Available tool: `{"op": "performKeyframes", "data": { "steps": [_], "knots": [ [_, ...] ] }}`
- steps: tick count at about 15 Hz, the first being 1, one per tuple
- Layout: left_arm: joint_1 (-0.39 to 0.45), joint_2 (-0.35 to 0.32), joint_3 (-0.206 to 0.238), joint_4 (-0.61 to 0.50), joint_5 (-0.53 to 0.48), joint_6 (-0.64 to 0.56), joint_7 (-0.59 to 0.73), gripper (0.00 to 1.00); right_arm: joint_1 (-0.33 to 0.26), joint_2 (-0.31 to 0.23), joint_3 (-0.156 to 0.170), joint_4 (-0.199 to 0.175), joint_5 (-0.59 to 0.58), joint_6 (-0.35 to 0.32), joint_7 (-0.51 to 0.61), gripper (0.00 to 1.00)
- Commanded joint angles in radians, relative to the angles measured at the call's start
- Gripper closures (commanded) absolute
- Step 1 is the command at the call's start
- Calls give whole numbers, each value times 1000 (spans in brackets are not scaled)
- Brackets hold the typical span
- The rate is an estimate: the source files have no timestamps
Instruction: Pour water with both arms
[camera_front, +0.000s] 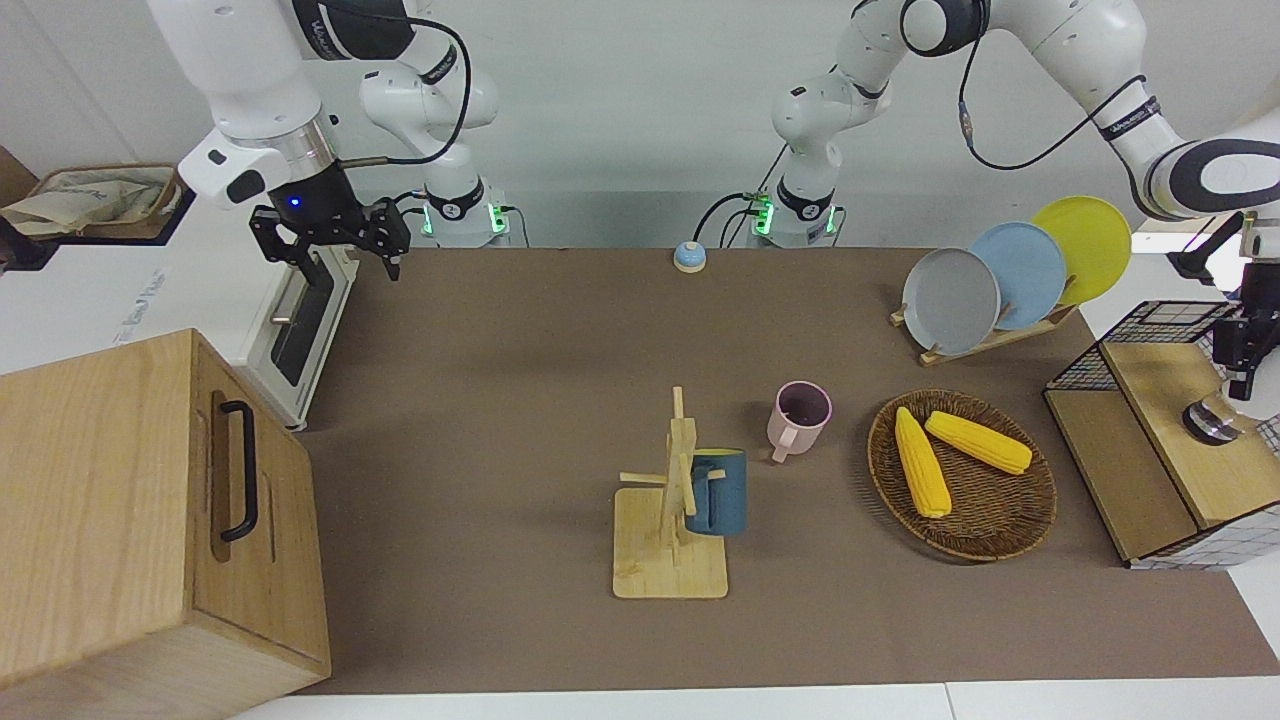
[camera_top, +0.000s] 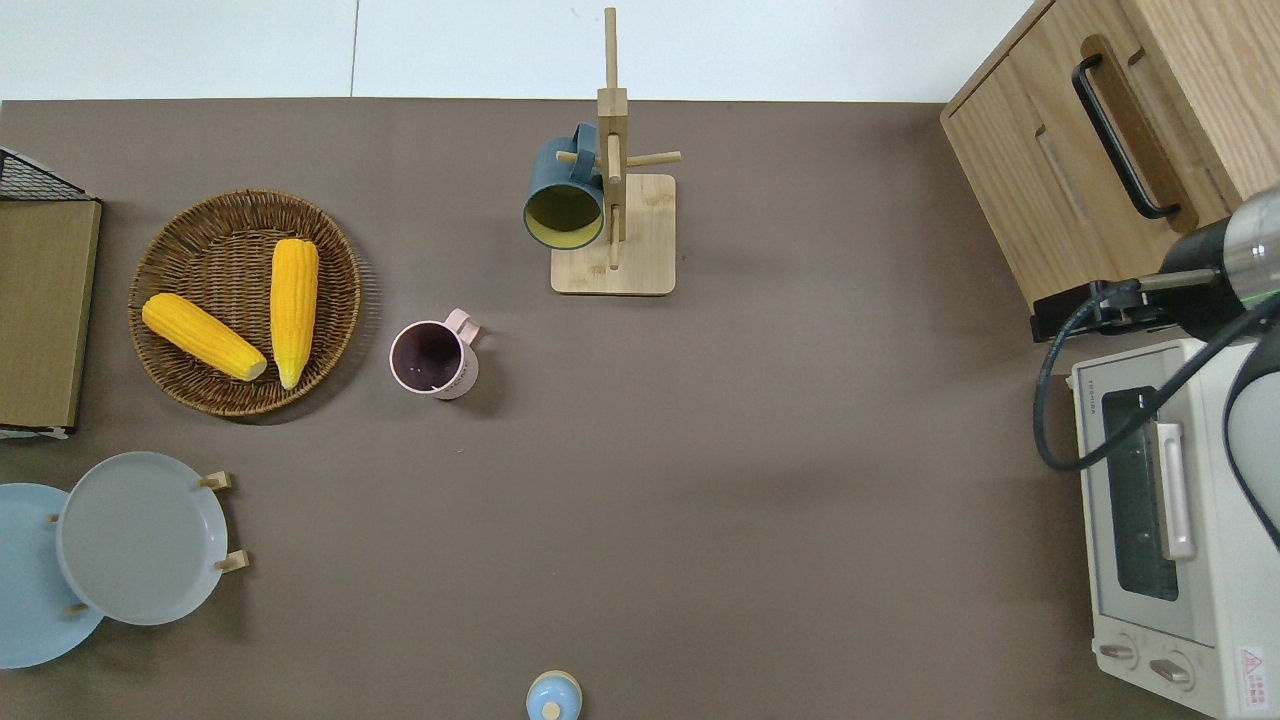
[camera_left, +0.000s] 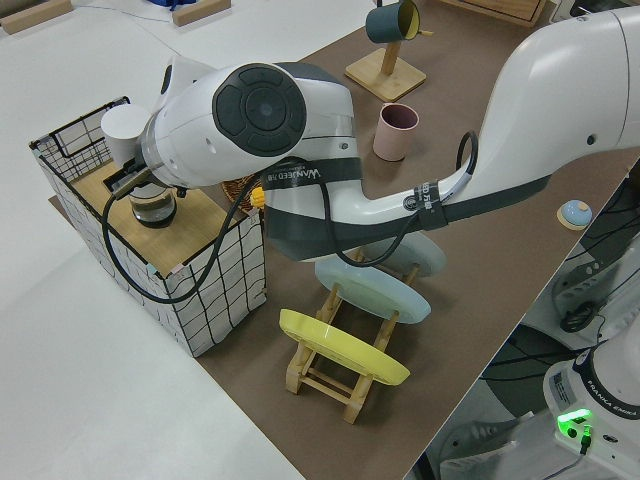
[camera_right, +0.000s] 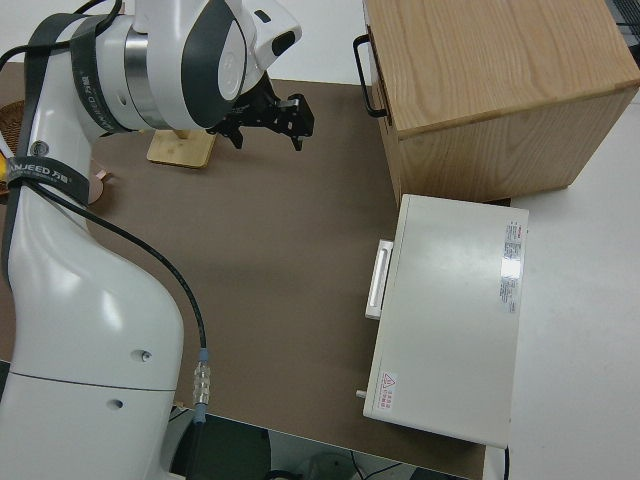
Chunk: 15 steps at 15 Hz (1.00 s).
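Observation:
A pink mug (camera_front: 800, 415) (camera_top: 433, 358) stands upright near the table's middle, beside a wicker basket. A dark blue mug (camera_front: 718, 490) (camera_top: 565, 195) hangs on a wooden mug rack (camera_front: 670, 570), farther from the robots. My right gripper (camera_front: 345, 262) (camera_right: 268, 125) hangs open and empty at the right arm's end of the table, over the gap between the toaster oven and the wooden cabinet. My left gripper (camera_front: 1240, 375) is at the wire crate (camera_front: 1150, 330), just above a small glass vessel (camera_front: 1210, 420) (camera_left: 152, 207) on its wooden shelf. No water shows.
The wicker basket (camera_front: 1000, 535) holds two corn cobs. A rack of three plates (camera_front: 985, 285) stands nearer the robots. The toaster oven (camera_top: 1180, 620) and wooden cabinet (camera_front: 100, 500) fill the right arm's end. A small blue bell (camera_front: 689, 257) sits by the arm bases.

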<state>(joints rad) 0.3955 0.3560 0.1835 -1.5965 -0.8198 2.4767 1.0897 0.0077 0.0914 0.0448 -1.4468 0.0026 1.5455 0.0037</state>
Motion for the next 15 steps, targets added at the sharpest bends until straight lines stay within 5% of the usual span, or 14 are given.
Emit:
{"op": "performKeyframes", "data": {
  "steps": [1,4,5,6,7,12,15],
  "knots": [
    [6,1,-7,0,-74,24,73,961,2,-4,-2,3,10,-8,-14,15],
    [8,6,-7,0,-78,25,85,899,2,-5,-2,5,10,-10,-14,15],
    [8,6,-7,0,-76,25,85,699,2,-5,-2,5,10,-8,-14,15],
    [8,6,-6,0,-78,25,85,159,2,-5,-2,5,10,-10,-14,15],
    [6,7,-6,0,-76,25,84,2,2,-5,-2,5,10,-8,-14,17],
    [0,3,7,10,-36,13,6,0,2,-5,-2,5,10,-8,-14,15],
    [0,-9,8,12,126,-7,-130,0,2,-5,-2,5,10,-8,-14,15]
  ]
}}
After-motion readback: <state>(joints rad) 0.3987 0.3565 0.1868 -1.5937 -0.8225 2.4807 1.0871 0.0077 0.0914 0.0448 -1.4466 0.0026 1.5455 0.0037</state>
